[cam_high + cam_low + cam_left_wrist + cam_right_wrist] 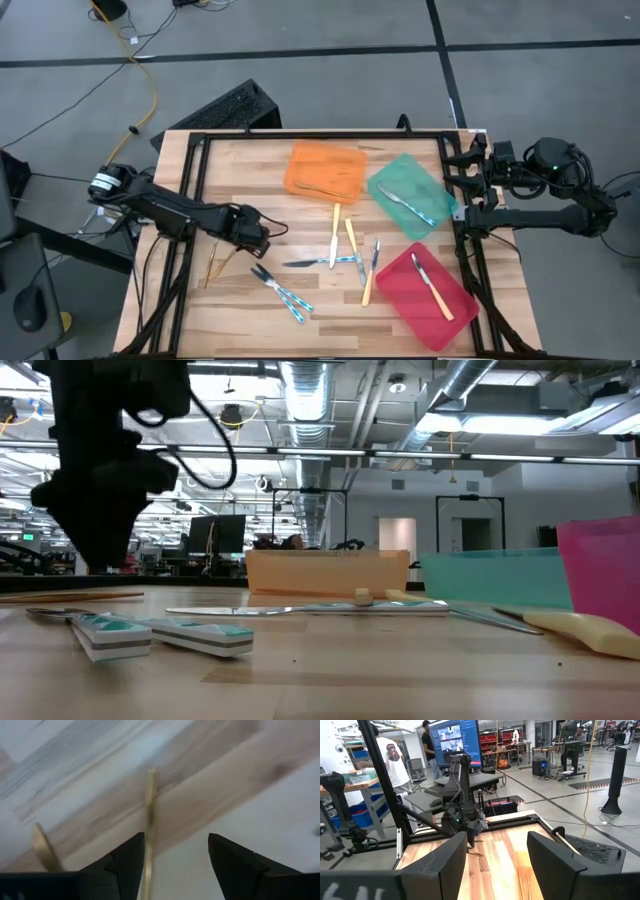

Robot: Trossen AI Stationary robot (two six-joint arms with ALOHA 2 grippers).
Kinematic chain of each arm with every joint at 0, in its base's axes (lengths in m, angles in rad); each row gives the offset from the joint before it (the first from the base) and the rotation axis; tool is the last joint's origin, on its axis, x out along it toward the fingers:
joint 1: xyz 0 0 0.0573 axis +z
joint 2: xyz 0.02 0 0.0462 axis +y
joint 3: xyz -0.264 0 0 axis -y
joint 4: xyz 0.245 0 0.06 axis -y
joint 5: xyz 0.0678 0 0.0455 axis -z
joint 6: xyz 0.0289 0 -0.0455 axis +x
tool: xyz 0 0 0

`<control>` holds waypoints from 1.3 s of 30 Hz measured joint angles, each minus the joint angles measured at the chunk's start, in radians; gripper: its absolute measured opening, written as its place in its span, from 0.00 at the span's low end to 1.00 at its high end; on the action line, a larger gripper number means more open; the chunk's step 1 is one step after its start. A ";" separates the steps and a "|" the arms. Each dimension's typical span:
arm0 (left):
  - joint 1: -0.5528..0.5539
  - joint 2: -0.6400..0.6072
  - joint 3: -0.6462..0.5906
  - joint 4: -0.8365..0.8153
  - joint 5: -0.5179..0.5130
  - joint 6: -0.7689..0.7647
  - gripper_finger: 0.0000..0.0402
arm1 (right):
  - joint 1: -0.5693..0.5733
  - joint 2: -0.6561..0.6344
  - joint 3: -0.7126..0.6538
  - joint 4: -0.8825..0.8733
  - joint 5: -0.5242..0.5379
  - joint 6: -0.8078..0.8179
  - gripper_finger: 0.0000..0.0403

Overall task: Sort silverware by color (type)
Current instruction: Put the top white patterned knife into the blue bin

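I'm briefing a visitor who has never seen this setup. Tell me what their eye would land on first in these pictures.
Three bright trays fan from the table's back middle to its right side: the orange tray, the green tray and the red tray, each holding a utensil. Loose silverware lies scattered mid-table in front of them. The left gripper, open, hovers over a gold utensil at the table's left, while the right gripper waits off the right edge.

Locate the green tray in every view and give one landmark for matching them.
High view: green tray, right of centre, beside the orange tray.
Low view: teal wall, right of the orange tray.
Left wrist view: not in it.
Right wrist view: not in it.
Shared landmark: the orange tray.
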 joint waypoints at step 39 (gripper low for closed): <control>0.062 0.000 -0.046 0.572 -0.037 0.041 0.50 | 0.000 0.000 0.000 -0.012 0.000 0.000 0.57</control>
